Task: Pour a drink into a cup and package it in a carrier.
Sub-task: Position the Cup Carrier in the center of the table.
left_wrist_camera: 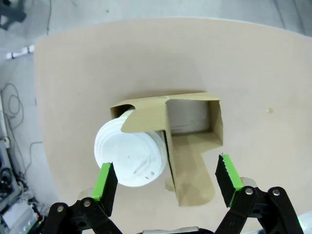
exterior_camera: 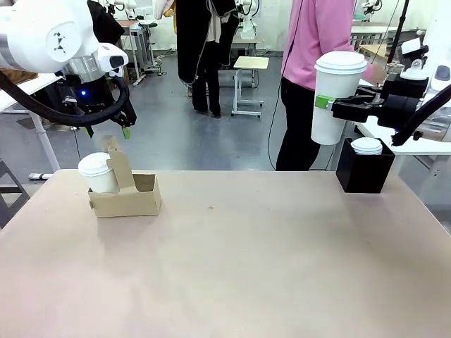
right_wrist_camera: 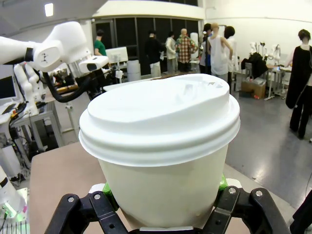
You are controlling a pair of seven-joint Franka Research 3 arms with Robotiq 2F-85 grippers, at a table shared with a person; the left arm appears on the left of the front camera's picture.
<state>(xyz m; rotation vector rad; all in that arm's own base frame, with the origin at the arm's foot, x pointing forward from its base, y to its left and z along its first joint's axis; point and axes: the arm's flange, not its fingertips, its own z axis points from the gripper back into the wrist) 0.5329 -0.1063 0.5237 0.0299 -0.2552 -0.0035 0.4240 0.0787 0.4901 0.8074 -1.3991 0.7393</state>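
The brown cardboard carrier (exterior_camera: 134, 197) stands at the table's far left, and a lidded white cup (exterior_camera: 97, 173) sits in its left slot. My left gripper (exterior_camera: 107, 132) hangs open just above it. In the left wrist view the gripper (left_wrist_camera: 166, 178) spans the cup's lid (left_wrist_camera: 129, 153) and the carrier's handle tab (left_wrist_camera: 187, 175), touching neither. The other slot of the carrier (left_wrist_camera: 192, 122) is empty. At the far right my right gripper (exterior_camera: 331, 104) is shut on a second lidded cup (exterior_camera: 338, 98), held upright in the air. That cup (right_wrist_camera: 161, 146) fills the right wrist view above the gripper (right_wrist_camera: 163, 195). The drink is hidden.
A black box (exterior_camera: 364, 176) with a white lid (exterior_camera: 366, 146) on top stands at the table's far right, below the held cup. A person in a pink top (exterior_camera: 317, 49) stands beyond the far edge. The wide middle and near part of the table (exterior_camera: 232, 267) is bare.
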